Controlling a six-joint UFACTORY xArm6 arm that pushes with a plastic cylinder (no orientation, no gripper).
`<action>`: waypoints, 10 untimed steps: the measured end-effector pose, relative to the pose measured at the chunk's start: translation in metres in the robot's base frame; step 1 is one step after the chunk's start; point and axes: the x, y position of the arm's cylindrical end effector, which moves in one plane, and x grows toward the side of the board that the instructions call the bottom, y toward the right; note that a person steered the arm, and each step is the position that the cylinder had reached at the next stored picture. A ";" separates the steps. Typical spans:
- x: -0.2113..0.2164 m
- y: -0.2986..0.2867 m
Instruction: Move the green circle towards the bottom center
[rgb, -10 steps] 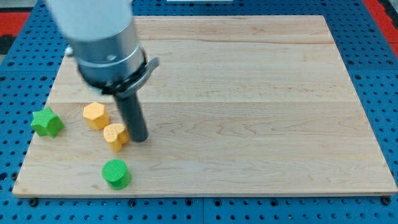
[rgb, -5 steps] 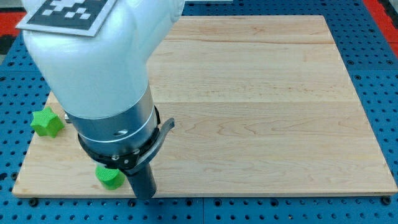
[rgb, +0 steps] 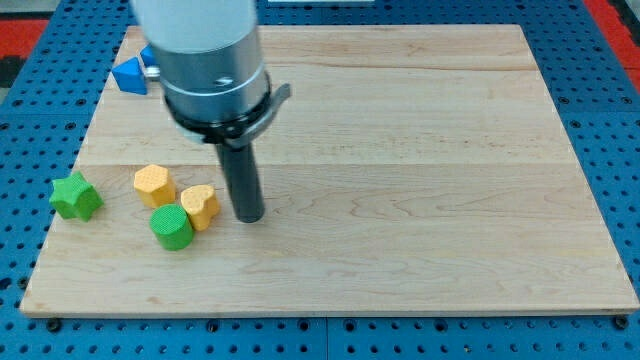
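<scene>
On the left part of the wooden board (rgb: 420, 150), we see my tip (rgb: 249, 217), a plain rod with nothing held, just right of the yellow heart (rgb: 200, 206), which touches the green circle (rgb: 172, 228) at its near left.

This looks like a robot lab, a place for testing. A flat wooden board (rgb: 400, 150) lies on a blue metal table (rgb: 610, 110) full of little round holes in neat rows (the kind used to bolt gear down). A big grey and white robot arm (rgb: 205, 50) hangs over the left side of the board, with a dark rod under it. Small toy-like blocks sit near the left edge: a green star (rgb: 76, 196), a green circle (rgb: 171, 227), two yellow blocks (rgb: 153, 185) and two blue blocks (rgb: 130, 75) at the far left corner.
</scene>
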 end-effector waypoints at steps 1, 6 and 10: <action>0.070 0.035; -0.009 -0.014; 0.008 0.025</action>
